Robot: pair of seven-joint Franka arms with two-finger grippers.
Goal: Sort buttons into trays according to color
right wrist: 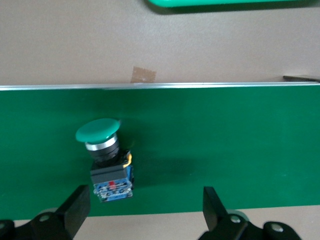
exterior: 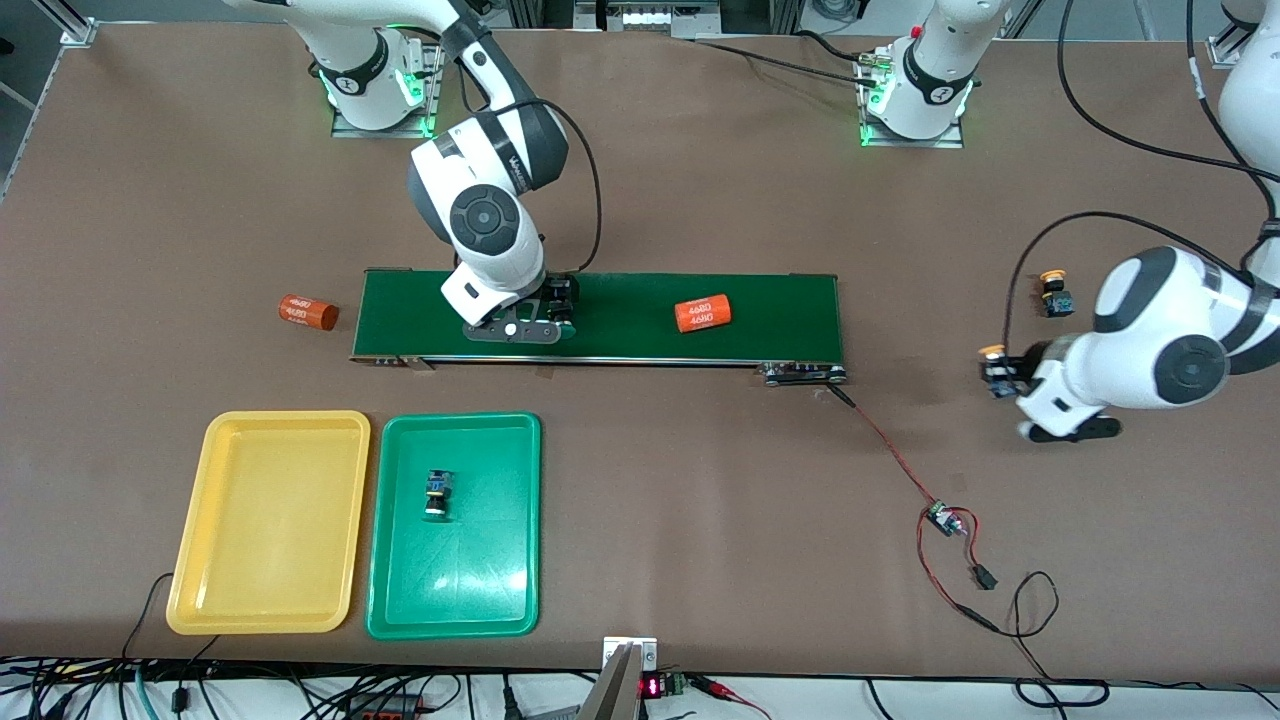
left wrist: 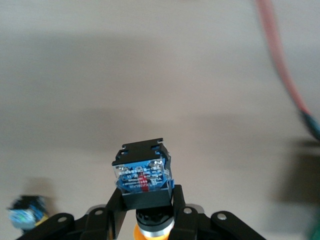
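Observation:
My left gripper (exterior: 1003, 378) is shut on a yellow-capped button (left wrist: 142, 176) over bare table at the left arm's end; its fingers (left wrist: 114, 210) clamp the black body. A second yellow-capped button (exterior: 1053, 293) lies on the table close by, and it shows too as a button (left wrist: 25, 215) in the left wrist view. My right gripper (right wrist: 146, 200) hangs open over the dark-green belt (exterior: 620, 345). A green-capped button (right wrist: 106, 160) lies on its side on the belt, close to one finger (right wrist: 80, 202). Another button (exterior: 437, 495) lies in the green tray (exterior: 400, 600). The yellow tray (exterior: 270, 520) holds nothing.
One orange cylinder (exterior: 702, 313) lies on the belt, another orange cylinder (exterior: 307, 312) on the table off the belt's end toward the right arm. A small circuit board (exterior: 940, 518) with red and black wires lies nearer the camera than the belt's other end.

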